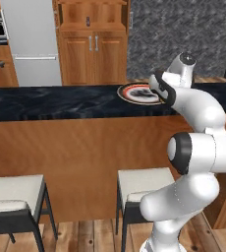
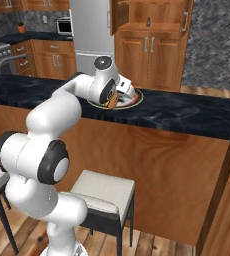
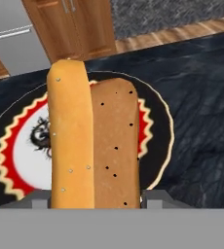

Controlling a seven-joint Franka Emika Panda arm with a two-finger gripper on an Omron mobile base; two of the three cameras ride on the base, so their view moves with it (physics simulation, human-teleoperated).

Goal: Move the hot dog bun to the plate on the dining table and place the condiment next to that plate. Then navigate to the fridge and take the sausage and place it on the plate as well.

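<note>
- The hot dog bun [image 3: 92, 141] filled the middle of the hand view, running from the bottom edge up past the centre, its lighter tan half on the left and its browner speckled half on the right.
- The gripper [image 3: 95, 200] was clamped on the hot dog bun, its grey fingertips [image 3: 155, 198] peeking out on either side of the bun's lower end at the bottom of the frame.
- The plate [image 3: 155, 124] lay directly under the bun, dark-rimmed with a red and yellow zigzag ring around a white centre.
- In the right base view the bun [image 2: 112, 102] showed as an orange sliver just below the hand, over the plate [image 2: 135, 101] in the upper middle of the frame.
- In the left base view the plate [image 1: 134, 93] sat on the dining table [image 1: 61, 101], right of centre, partly hidden by the arm.
- The fridge [image 1: 31, 44] stood in the upper left of the left base view, beyond the table.
- Two stools [image 1: 144, 184] stood before the table's wood side along the bottom.
</note>
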